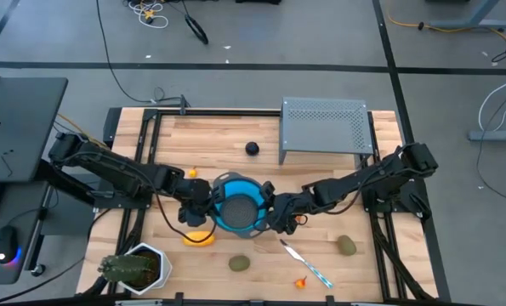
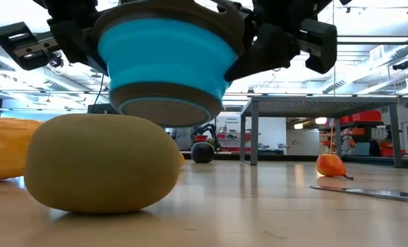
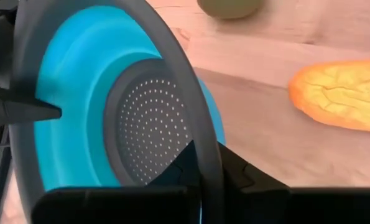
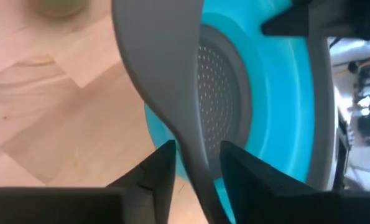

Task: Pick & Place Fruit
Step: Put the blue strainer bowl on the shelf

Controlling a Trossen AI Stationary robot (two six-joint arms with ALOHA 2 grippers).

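The left robot arm holds a blue colander above a wooden table, with fruit scattered around it.

The colander hangs clear of the table, its perforated base showing nothing inside. The left gripper clamps its grey rim on one side; the right gripper is closing on the opposite rim. A grey rack stands at the far edge. A potted plant sits at the near left corner. On the table lie a yellow fruit, two olive fruits, a black ball, an orange bit and a knife.
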